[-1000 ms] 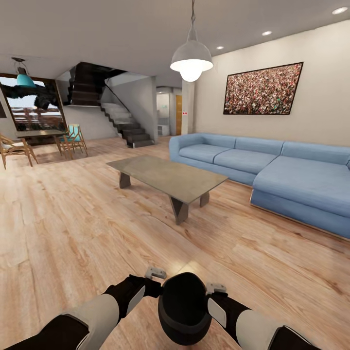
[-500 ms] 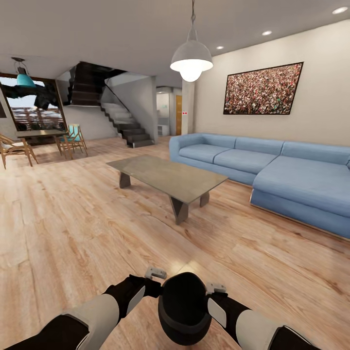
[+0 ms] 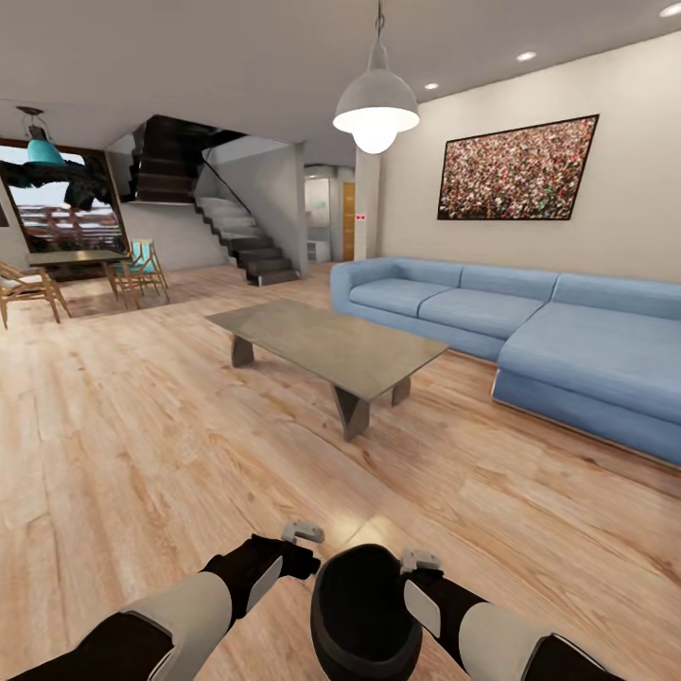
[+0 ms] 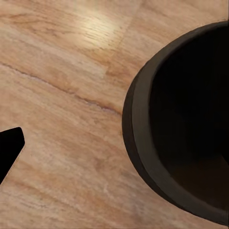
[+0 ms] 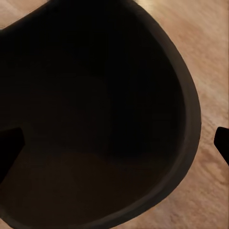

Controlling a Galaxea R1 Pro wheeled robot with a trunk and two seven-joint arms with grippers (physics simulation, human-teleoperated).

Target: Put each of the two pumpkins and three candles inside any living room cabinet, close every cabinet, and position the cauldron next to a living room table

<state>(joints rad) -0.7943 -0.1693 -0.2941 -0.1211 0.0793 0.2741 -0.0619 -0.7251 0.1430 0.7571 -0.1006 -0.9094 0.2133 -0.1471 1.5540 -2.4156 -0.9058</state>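
My two grippers sit at opposite sides of the rim of the cauldron (image 3: 364, 615), carried low above the floor, well short of the coffee table (image 3: 331, 345); my left gripper (image 3: 301, 532) spread beside it gives no support, so it may tilt and slip.

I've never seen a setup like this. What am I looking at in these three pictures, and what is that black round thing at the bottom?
These are renders from a simulator, not photographs. The wide picture comes from a camera on the robot's head, looking over its two arms into a living room with a grey coffee table, a blue sofa and a wooden floor. The other two pictures come from small cameras near each arm's pincer.

The black round thing is a cauldron, a wide-mouthed pot, sitting between the left pincer and the right pincer. Each wrist camera looks at it from close by: the left sees its rim beside bare floor, the right looks into its dark inside. Whether the pincers actually grip it is hard to tell.
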